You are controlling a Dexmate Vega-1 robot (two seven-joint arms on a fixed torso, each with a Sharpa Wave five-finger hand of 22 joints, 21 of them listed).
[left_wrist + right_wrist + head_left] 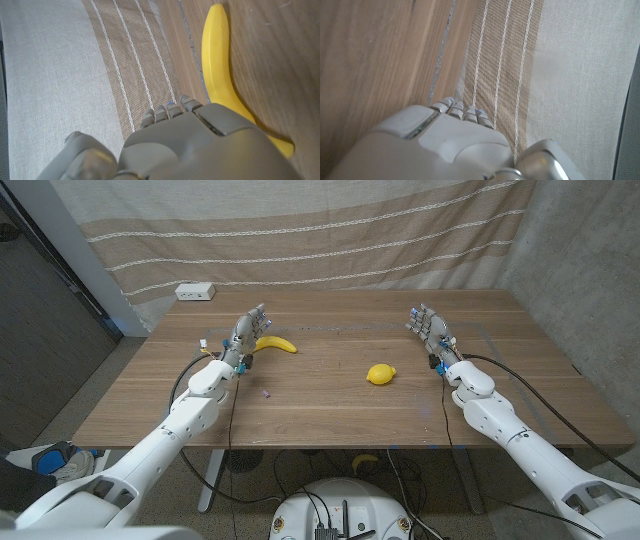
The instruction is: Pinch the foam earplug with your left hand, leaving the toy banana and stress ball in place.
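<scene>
A tiny purple foam earplug [265, 391] lies on the wooden table [330, 415], nearer the front edge than my left hand [245, 335]. That hand stands with fingers apart and holds nothing. The yellow toy banana [275, 345] lies just beside it, on its inner side. In the left wrist view the banana [217, 65] curves along the table right by my left hand [200, 145]. A yellow lemon-shaped stress ball [381, 374] sits at mid-table. My right hand [432, 330] stands at the far right, fingers apart and empty; the right wrist view shows its palm side.
A white power strip [195, 292] lies at the table's back left corner. A striped beige curtain [320, 230] hangs behind the table. Bare wood stretches between the earplug and the stress ball.
</scene>
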